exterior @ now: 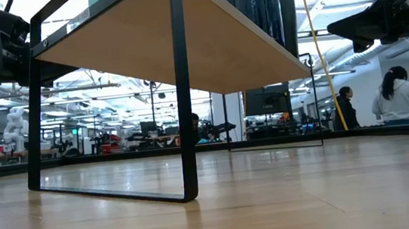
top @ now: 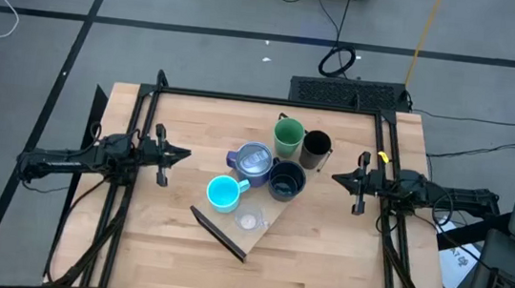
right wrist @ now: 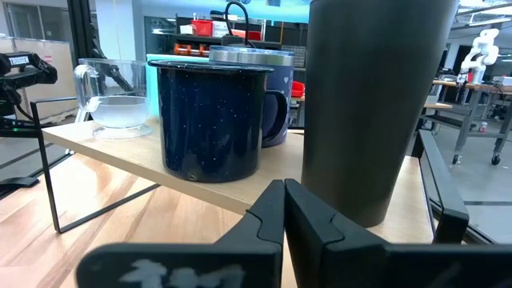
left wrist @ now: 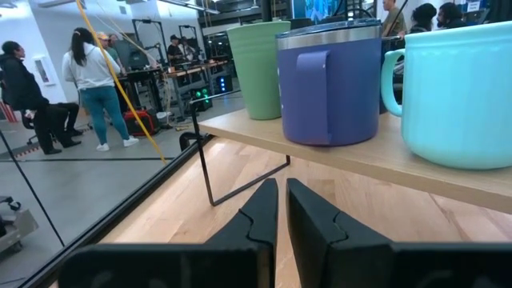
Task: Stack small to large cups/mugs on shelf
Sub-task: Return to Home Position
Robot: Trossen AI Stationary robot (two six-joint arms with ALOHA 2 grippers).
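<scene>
Right end effector (right wrist: 284, 188) low in front of the shelf (right wrist: 120, 148), fingers closed tip to tip, holding nothing. Tall black cup (right wrist: 368, 104) stands upright on the shelf, nearest the fingers. Beside it a dark speckled mug (right wrist: 210, 120), handle toward the tall cup. Blue-purple mug (right wrist: 252, 56) with a metal rim sits just behind that. Clear cup (right wrist: 116, 92) is at the far end. Thin dark bracket (right wrist: 48, 168) goes down to the wood bench (right wrist: 80, 208). The other arm (right wrist: 24, 68) is beyond, well apart.
</scene>
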